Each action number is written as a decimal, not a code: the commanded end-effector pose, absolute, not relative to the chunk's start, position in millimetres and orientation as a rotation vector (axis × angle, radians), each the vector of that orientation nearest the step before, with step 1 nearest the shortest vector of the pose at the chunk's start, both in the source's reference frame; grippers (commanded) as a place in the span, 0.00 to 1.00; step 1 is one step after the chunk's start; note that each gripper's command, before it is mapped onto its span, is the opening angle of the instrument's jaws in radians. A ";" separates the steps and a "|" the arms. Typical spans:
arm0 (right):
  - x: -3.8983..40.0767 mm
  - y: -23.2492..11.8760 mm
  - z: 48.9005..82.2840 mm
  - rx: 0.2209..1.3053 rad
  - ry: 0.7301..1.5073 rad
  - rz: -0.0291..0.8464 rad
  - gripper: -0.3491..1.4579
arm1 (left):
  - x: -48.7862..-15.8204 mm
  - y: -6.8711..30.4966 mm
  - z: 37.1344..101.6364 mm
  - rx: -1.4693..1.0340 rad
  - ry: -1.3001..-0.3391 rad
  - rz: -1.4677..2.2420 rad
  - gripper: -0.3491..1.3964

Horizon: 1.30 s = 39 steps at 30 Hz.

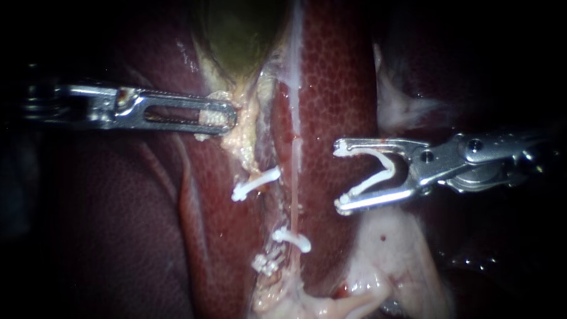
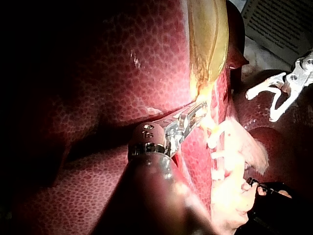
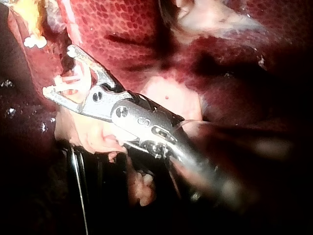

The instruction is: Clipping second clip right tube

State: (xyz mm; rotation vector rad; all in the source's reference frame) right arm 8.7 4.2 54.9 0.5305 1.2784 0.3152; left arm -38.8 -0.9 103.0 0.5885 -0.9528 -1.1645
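My right instrument (image 1: 341, 176) comes in from the right, its jaws spread wide around a white open clip (image 1: 378, 171) seated between them. It hovers over the liver (image 1: 336, 88), just right of the thin reddish right tube (image 1: 293, 189) and apart from it. One white clip (image 1: 292, 238) sits lower on that tube. Another clip (image 1: 255, 184) crosses the left tube. My left instrument (image 1: 217, 116) is shut on pale tissue (image 1: 214, 118) below the greenish gallbladder (image 1: 236, 35). In the right wrist view my right instrument (image 3: 58, 69) carries the clip (image 3: 72, 81). The left wrist view shows my left instrument (image 2: 194, 114) gripping tissue under the gallbladder (image 2: 210, 39).
A third small clip (image 1: 266, 263) lies low beside the tubes. Pale fatty tissue (image 1: 390, 254) spreads under my right instrument. Dark red liver lobes (image 1: 118, 224) fill the left side. A black object (image 2: 274, 196) shows at the edge of the left wrist view.
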 end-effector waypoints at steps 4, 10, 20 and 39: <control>8.7 4.2 54.9 0.531 1.278 0.315 0.52 | -38.6 -0.9 102.9 0.590 -0.953 -1.164 0.00; 8.7 4.2 55.0 0.530 1.278 0.315 0.52 | -37.0 0.1 101.5 0.589 -0.955 -1.172 0.00; 8.7 4.2 55.1 0.530 1.278 0.315 0.52 | -33.3 2.7 97.5 0.553 -0.991 -1.199 0.00; 8.9 3.2 56.3 0.534 1.289 0.302 0.52 | -32.1 3.3 96.2 0.533 -1.004 -1.213 0.00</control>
